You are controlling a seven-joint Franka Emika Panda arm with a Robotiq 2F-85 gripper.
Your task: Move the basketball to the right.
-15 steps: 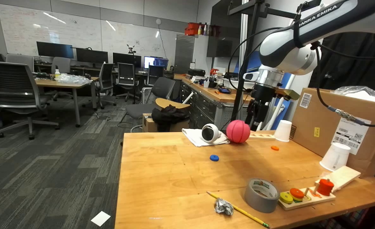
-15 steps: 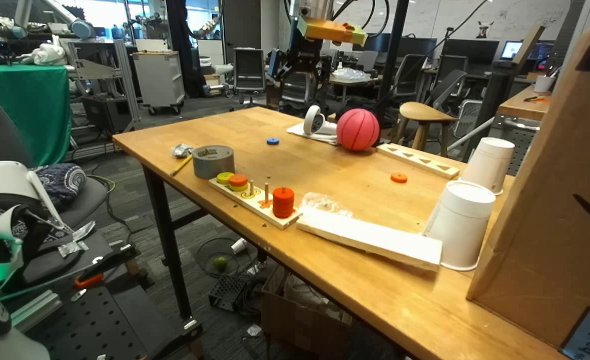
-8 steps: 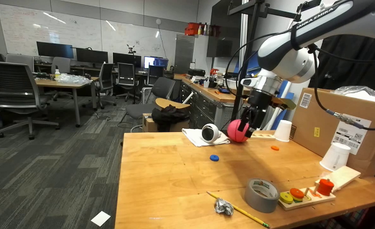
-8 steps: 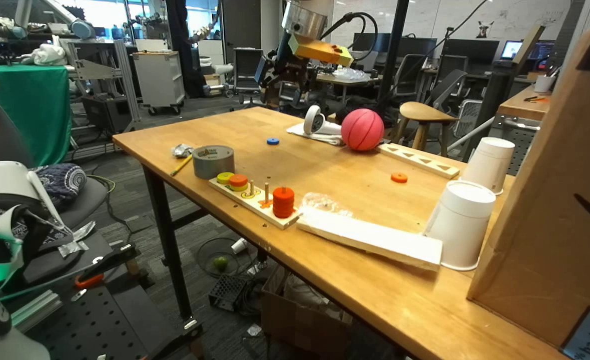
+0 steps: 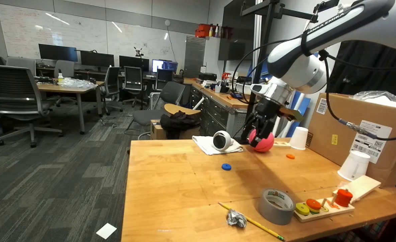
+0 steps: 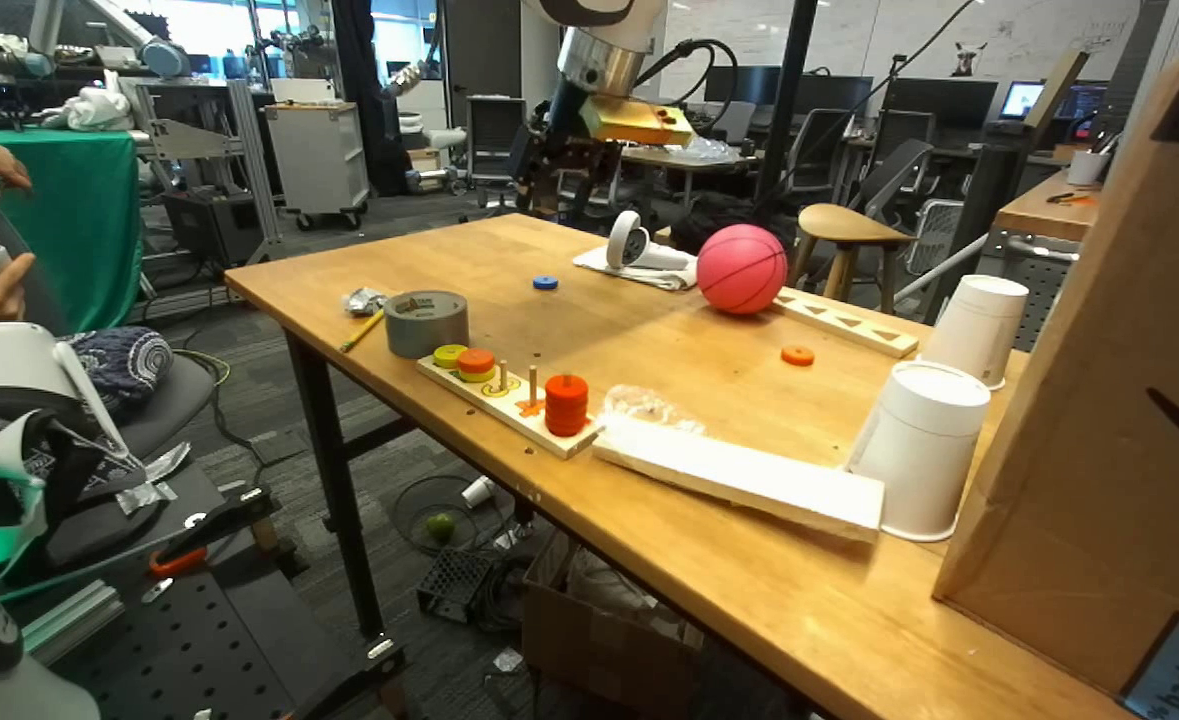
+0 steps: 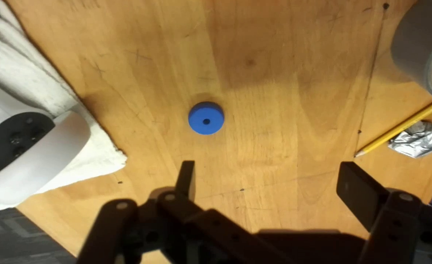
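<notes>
The pinkish-red basketball [image 5: 266, 143] rests on the table's far part, just right of the white cloth. It also shows whole in an exterior view [image 6: 742, 268], beside the slotted wooden strip. My gripper [image 5: 250, 141] overlaps the ball there, but in an exterior view the gripper [image 6: 564, 200] hangs well to the left of it, apart and above the table. In the wrist view my gripper [image 7: 269, 165] is open, with wide-set fingers [image 7: 362, 194] and only bare wood between them. The ball is out of the wrist view.
A white controller [image 7: 36, 154] lies on the cloth [image 5: 203, 144]. A blue disc [image 7: 206, 119], tape roll [image 5: 276, 206], pencil [image 5: 265, 228] and foil ball [image 5: 236, 218] lie about. Beyond are an orange disc [image 6: 797, 355], wooden strip [image 6: 849, 322], white cups [image 6: 924, 450] and a cardboard box [image 6: 1099, 400].
The basketball has shifted to the right in both exterior views, away from the cloth. My gripper has tilted and moved lower and to the left.
</notes>
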